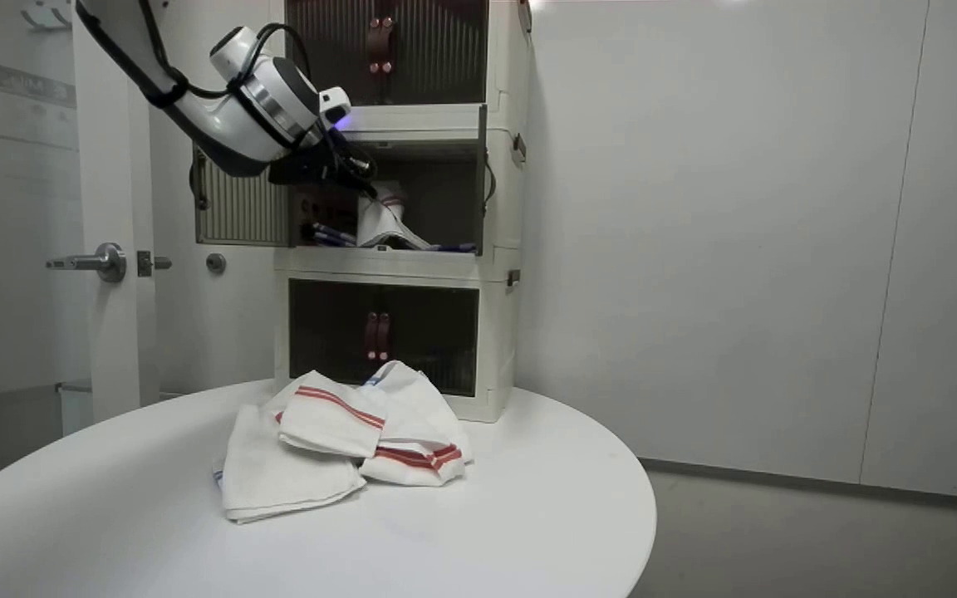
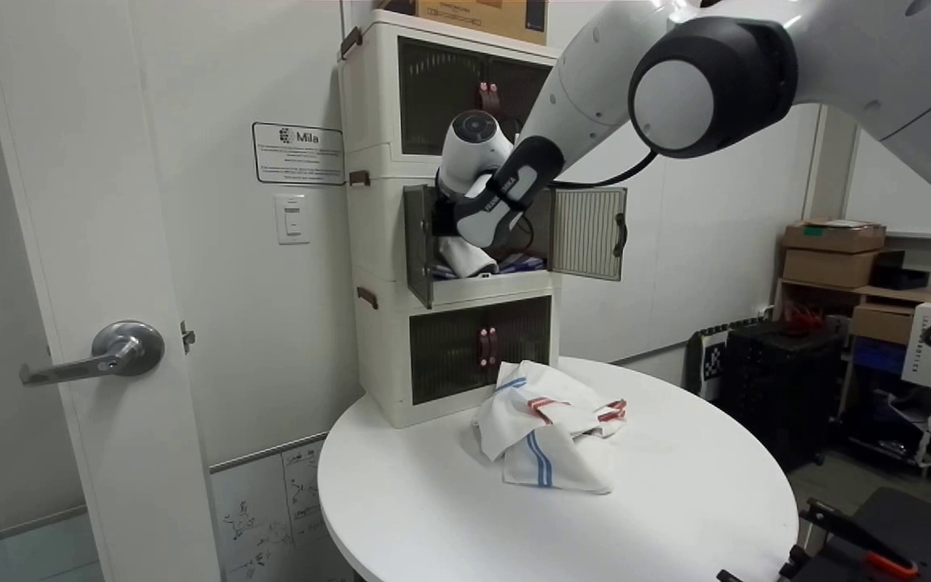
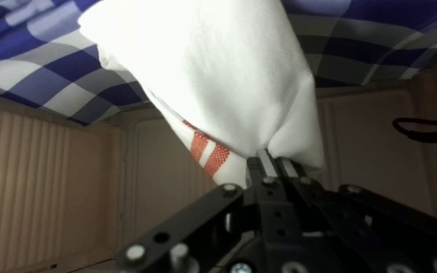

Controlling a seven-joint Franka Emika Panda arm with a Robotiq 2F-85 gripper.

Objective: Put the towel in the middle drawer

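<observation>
Wrist view shows the jaws clamped on a gathered pinch of the white red-striped towel (image 3: pixel 222 76), which fans away from them across a blue-and-white checked cloth (image 3: pixel 66 83). In an exterior view the towel hangs inside the middle cubby (image 1: pixel 441 191) of the white cabinet (image 1: pixel 502 332), between its open doors (image 1: pixel 242 199), with the lower end flared near the front sill (image 1: pixel 337 261).

It should handle as something light, soft and limp: nothing to break and little weight to bear, but no stiffness either, so pushing from behind would probably crumple it. The woven face looks more grippy than slick, and a narrow pinch ought to hold. How many layers are caught cannot be told.

This hold near the upper end suits lowering; a pinch nearer the middle would likely gather the loose end better, leaving less to trail over the sill or foul a door. My judgement is that a little more depth, then a release, would finish the job. The striped towels (image 1: pixel 296 477) on the round counter (image 1: pixel 512 540) should behave much alike.
</observation>
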